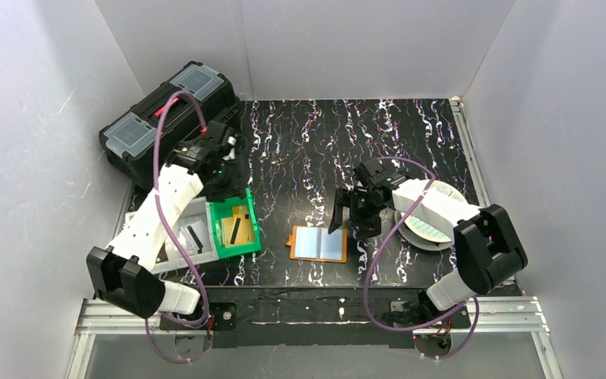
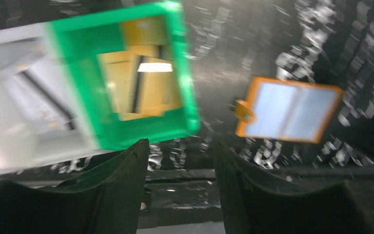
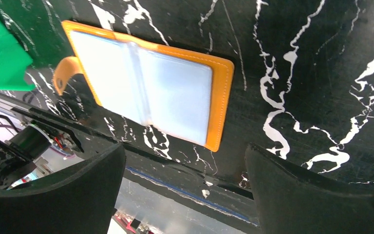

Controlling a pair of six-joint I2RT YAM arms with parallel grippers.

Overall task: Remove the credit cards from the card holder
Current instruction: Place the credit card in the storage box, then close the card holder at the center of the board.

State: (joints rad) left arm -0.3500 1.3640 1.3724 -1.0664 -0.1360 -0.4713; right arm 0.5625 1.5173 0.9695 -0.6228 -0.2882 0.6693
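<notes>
The card holder (image 1: 319, 244) lay opened flat on the counter (image 1: 300, 158), near its front edge and between the two arms, pockets facing up so that they could be reached from above. Its silvery-clear sleeves looked bare in the right wrist view (whether a card hid in a deeper leaf, I could not tell). An orange tab stuck out from its left edge.

The credit cards (image 2: 151, 92) sat in the green bin (image 1: 239, 248), just left of the holder and apart from it: several gold ones stacked loosely, with a dark strip across them that might have been a black card. That bin was evidently serving as the drop spot. A white tray (image 1: 202, 215) touched the bin's left side and held a thin dark item, too blurred to name.

The left gripper (image 2: 180, 190) hung above the bin, its fingers (image 2: 121, 185) parted with nothing between them, which suited a card just let go. The right gripper (image 3: 185, 195) hovered over the holder's right half, fingers (image 3: 53, 195) spread wide and empty, touching nothing. Judging by the bare sleeves, the task looked close to finished.
</notes>
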